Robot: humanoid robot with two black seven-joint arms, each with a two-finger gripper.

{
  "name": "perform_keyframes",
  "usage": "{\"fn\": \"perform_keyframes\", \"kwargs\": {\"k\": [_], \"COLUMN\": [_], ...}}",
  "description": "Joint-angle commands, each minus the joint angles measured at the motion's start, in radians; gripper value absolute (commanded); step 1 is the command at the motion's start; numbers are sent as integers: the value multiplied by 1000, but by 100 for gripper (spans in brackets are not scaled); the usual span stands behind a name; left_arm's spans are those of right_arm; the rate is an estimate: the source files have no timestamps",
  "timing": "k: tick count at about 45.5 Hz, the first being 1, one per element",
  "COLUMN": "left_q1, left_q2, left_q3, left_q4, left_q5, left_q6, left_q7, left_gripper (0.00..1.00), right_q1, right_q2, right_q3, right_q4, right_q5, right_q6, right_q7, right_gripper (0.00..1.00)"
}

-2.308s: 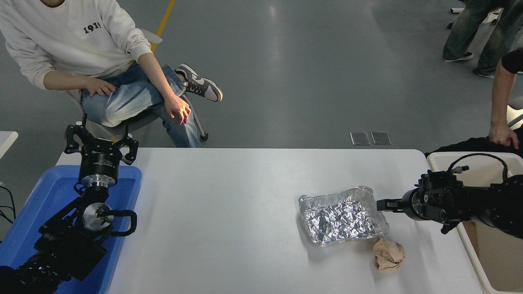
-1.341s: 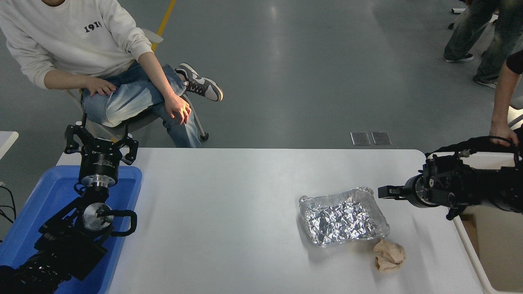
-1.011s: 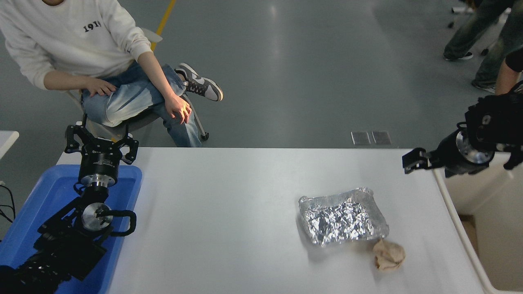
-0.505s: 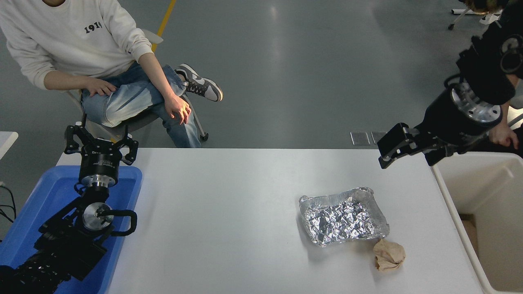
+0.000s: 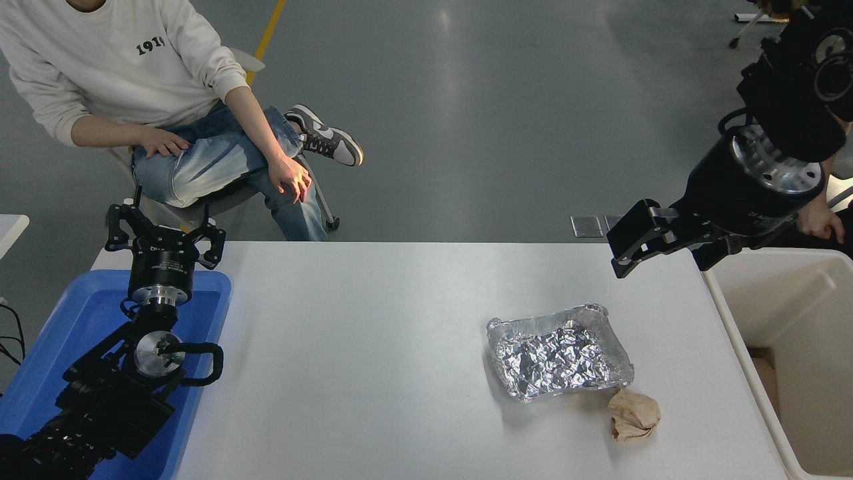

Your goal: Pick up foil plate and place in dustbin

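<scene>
White table (image 5: 373, 373), foil plate (image 5: 558, 352); brown paper ball (image 5: 633, 416) touching its corner

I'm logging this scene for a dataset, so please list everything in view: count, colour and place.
table: one, white, centre
foil plate: one, silver, crinkled, on the table's right half
paper ball: one, brown, crumpled, just below-right of the plate
dustbin: one, cream, off the table's right edge
tub: one, blue, at the table's left end
seated person: one, white top, jeans, top left
person's hand: one, by the dustbin's far rim
left claw: black, open, parked over the tub
right claw: black, raised at the table's far right, empty
</scene>
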Motion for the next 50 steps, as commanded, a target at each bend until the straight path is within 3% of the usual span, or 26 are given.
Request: {"fn": "perform_keyframes", "kwargs": {"k": [1, 22, 36, 50], "left_q1": [0, 0, 0, -2], "left_q2": [0, 0, 0, 0], "left_q3": [0, 0, 0, 0], "left_q4": [0, 0, 0, -1], "left_q5": [0, 0, 0, 0], "left_q6": [0, 0, 0, 0], "left_q7": [0, 0, 0, 0], "left_gripper": [99, 99, 99, 99], "right_q1": [-94, -602, -973, -1174], "right_q2": [10, 2, 10, 65], "right_q3": [19, 122, 234, 292], "right_q4": [-24, -326, -579, -725], "right_q5": [8, -145, -274, -285], "right_q6": [1, -466, -548, -648], "right_q7": [1, -1, 1, -1], "right_gripper": [100, 100, 100, 100]}}
